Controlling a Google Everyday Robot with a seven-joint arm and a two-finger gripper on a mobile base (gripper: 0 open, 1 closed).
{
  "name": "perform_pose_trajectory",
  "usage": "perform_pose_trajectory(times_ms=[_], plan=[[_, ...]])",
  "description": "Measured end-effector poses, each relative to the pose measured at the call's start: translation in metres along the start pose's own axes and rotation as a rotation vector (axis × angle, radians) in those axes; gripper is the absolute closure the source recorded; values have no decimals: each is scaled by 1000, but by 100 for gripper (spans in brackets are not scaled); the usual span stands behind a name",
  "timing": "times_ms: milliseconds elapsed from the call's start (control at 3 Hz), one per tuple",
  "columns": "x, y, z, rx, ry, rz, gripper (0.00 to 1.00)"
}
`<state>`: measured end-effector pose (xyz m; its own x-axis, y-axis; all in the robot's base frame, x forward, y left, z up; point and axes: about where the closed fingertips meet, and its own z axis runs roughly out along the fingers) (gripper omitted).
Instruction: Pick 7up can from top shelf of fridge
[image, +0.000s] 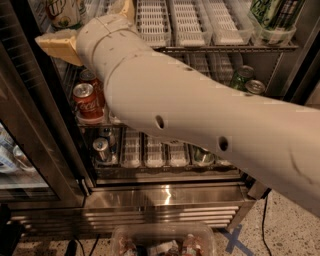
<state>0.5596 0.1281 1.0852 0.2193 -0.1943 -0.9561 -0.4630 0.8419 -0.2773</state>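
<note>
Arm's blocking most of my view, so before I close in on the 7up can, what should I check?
1. 7up can found: ok, at the left end of the top shelf.
2. Gripper open: ok, fingers spread, close by the can.
3. Can between the fingers: cannot tell, the arm hides that.
4. Touching the can: cannot tell.
5. Other cans apart: ok, Coca-Cola can is one shelf lower, dark green cans are far right.
</note>
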Motion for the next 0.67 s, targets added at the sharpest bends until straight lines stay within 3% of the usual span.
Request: perform_pose_trajectory(times_ms=[333, 667], plan=[[10, 24, -6, 16, 27, 18, 0], [8, 40, -4, 37, 32, 18, 10]])
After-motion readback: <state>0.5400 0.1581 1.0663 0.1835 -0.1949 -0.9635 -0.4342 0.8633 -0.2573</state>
